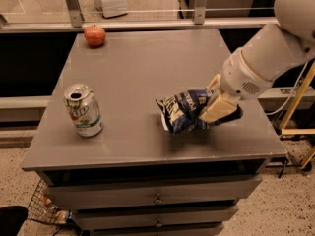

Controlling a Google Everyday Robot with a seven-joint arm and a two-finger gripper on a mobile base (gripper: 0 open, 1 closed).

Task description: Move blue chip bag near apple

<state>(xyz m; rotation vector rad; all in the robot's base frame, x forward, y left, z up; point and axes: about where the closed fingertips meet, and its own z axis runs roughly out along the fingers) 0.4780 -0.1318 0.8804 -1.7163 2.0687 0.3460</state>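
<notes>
The cream-coloured two-finger gripper point(212, 108) sits near the front right edge of the grey table top point(147, 58), its fingers closed on the right end of the crinkled navy-blue foil chip bag point(181, 111), which bunches up just left of it; the grasp looks done; the carry is not. The small round red apple point(94, 35) lies well apart, far back and left of the gripper; the silver-green soda can point(83, 110) stands further left.

At table point(147, 63)'s right, gripper point(212, 101) fingers point(220, 111) clamp blue chip bag point(179, 113), apple point(94, 35) well apart.
</notes>
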